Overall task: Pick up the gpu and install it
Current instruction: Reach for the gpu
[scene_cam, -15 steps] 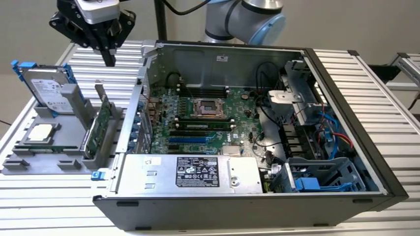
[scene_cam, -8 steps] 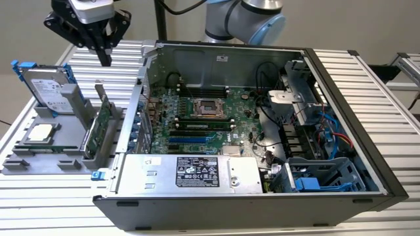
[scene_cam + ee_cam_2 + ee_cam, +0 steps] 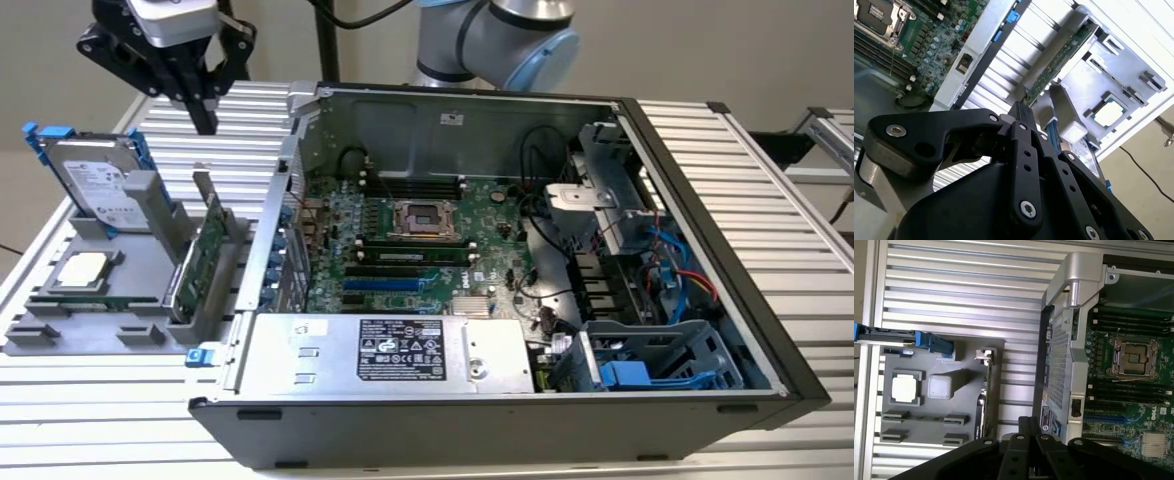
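gpu (image 3: 198, 262): thin green card w/ silver bracket at one end. Stands on edge in slot of grey holder (image 3: 40, 335), on side nearest pc case (image 3: 694, 200). Not gripped, not installed. Seen edge-on in both wrist views (image 3: 1059, 62) (image 3: 985, 402).

hand (image 3: 203, 122): black, fingers pressed together, nothing between them. Hangs above the holder's far end, tips down, well apart from gpu, closer to case than to hard drive (image 3: 107, 180). Fingertips (image 3: 1024, 422) in first wrist view sit side by side w/ no gap to speak of. Also in second wrist view (image 3: 1021, 107), lined up w/ the card's edge beyond.

Holder contents, other: hard drive, silver w/ blue rails, upright at far end towards exterior view's left. cpu chip (image 3: 83, 270), small silver square, flat in its recess, on holder's opposite side from gpu.

pc case: lies on side, open, on slatted metal desk (image 3: 747, 150), just beside holder on exterior view's right. Inside: green motherboard (image 3: 414, 250) w/ open cpu socket (image 3: 424, 218) approx. mid-board, power supply (image 3: 387, 350) along near edge, drive cages and cables at exterior view's right end.
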